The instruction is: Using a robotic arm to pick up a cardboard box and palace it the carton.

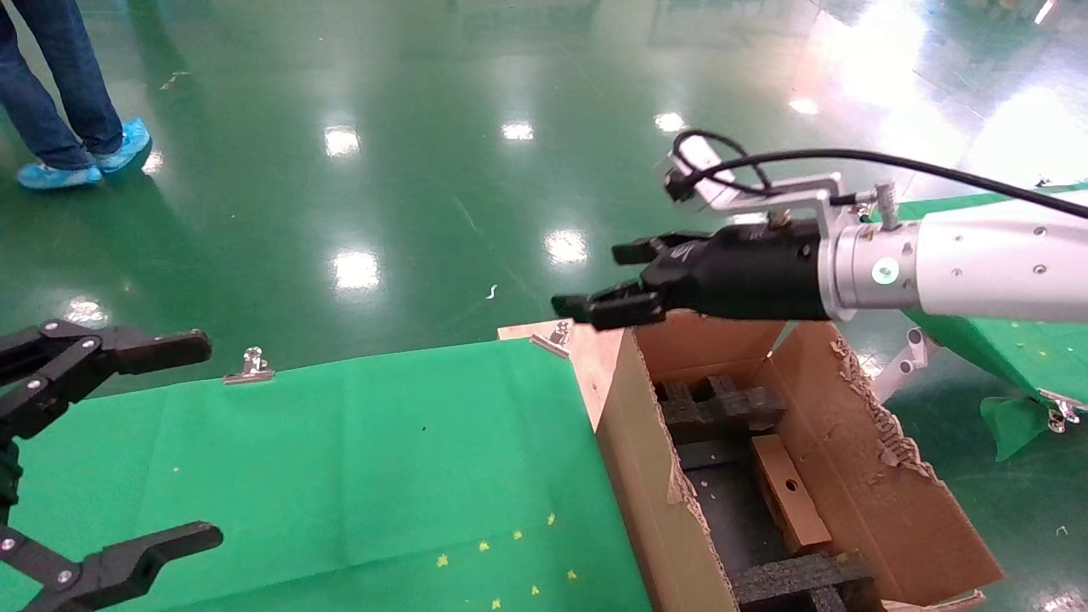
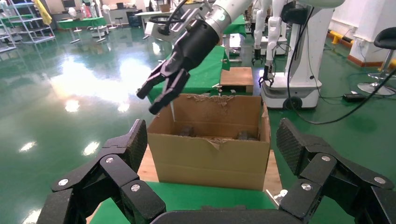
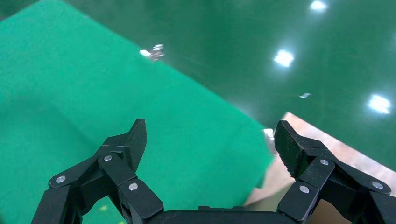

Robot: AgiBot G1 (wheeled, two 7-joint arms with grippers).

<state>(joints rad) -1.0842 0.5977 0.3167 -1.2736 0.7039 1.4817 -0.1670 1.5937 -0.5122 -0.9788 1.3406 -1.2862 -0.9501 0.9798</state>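
Green glossy floor (image 1: 408,187) is filling most of your head view, with one green-clothed table (image 1: 340,476) sitting in front of you and two metal clips (image 1: 252,365) pinning the cloth along its far edge. You've got one carton (image 1: 858,476) standing on the table's right end, flaps ragged and open, with black foam inserts (image 1: 722,408) sitting inside it. One cardboard box (image 1: 789,491) is lying down in there, tilted between the foam pieces, its round hole facing up, so it's already in the carton. Your robotic arm (image 1: 977,263) is reaching in from the right, and its right gripper (image 1: 614,280) is hovering above the carton's far left corner with the fingers spread wide and nothing between them. Your left gripper (image 1: 191,438) is hanging over the table's left end, well apart from the carton, also gaping wide and holding nothing. One person's legs in blue shoe covers (image 1: 81,161) are showing at the far left on the floor.
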